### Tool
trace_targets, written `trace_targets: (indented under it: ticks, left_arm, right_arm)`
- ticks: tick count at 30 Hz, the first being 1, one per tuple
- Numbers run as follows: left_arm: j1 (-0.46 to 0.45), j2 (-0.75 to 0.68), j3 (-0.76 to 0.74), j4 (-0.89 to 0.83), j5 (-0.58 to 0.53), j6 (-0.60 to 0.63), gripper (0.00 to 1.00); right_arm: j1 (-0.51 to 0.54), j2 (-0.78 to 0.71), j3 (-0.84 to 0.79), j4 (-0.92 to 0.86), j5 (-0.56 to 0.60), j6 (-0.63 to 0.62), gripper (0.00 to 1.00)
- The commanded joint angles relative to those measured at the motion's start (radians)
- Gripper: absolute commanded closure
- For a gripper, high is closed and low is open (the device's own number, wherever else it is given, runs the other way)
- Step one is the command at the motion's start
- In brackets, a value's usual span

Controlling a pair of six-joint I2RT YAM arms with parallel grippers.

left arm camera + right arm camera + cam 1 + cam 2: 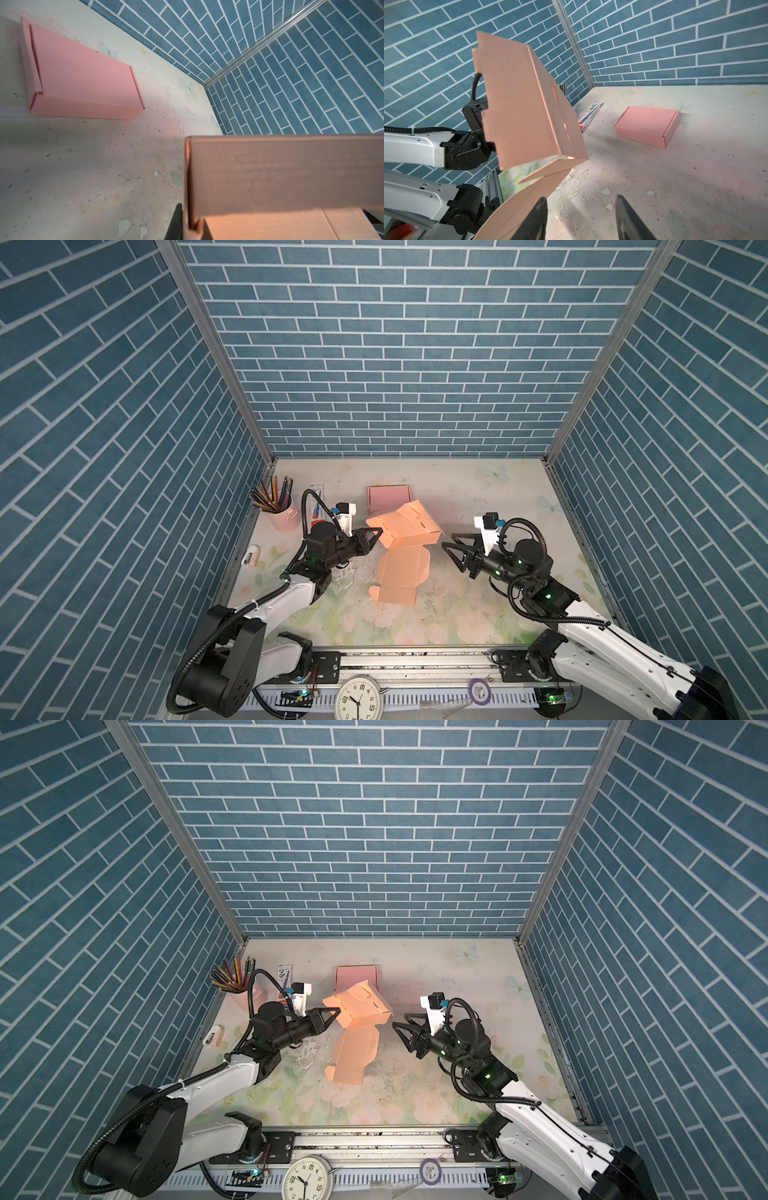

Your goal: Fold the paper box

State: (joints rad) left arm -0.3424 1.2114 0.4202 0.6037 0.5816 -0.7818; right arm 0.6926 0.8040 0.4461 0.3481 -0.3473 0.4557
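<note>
Near the middle of the table (478, 605) the paper box (399, 560) is held up half formed. Its near panels hang down in the air, off the table, while the far part is lifted, tilted and bent over along a crease. The left gripper (377, 532) is pinched tight on the left edge of that raised part, and in the left wrist view I see a doubled side wall clamped against one black finger (176, 220). The right gripper (448, 540) has its jaws apart and empty, just off the raised part's right corner and not touching it.

I judge this card to be very light and thin. It looks stiff across each panel but ready to hinge at every scored line, and likely to spring back once let go. With only one edge pinched, the raised part may swing or twist.

I would take hold with the free claw on the right side wall, close to a crease. The notched tabs and the slotted panel would probably buckle. A gentle squeeze should do, since a hard one may dent the card. A finished pink box (388, 498) sits behind the paper box, apart from it.
</note>
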Motion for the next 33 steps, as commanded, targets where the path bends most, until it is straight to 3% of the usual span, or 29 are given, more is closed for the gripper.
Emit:
trace_targets:
  ticks: [1, 24, 33]
  left_arm:
    - [0.008, -0.024, 0.027, 0.025, 0.018, -0.008, 0.89]
    - [0.008, -0.027, -0.003, 0.034, 0.022, 0.000, 0.89]
    - [0.007, -0.031, -0.005, 0.040, 0.032, 0.000, 0.89]
  right_arm:
    - [-0.004, 0.016, -0.006, 0.108, -0.041, 0.002, 0.47]
    - [0.054, 0.136, 0.028, 0.297, -0.032, 0.069, 0.47]
    - [0.059, 0.196, 0.057, 0.291, -0.009, 0.092, 0.49]
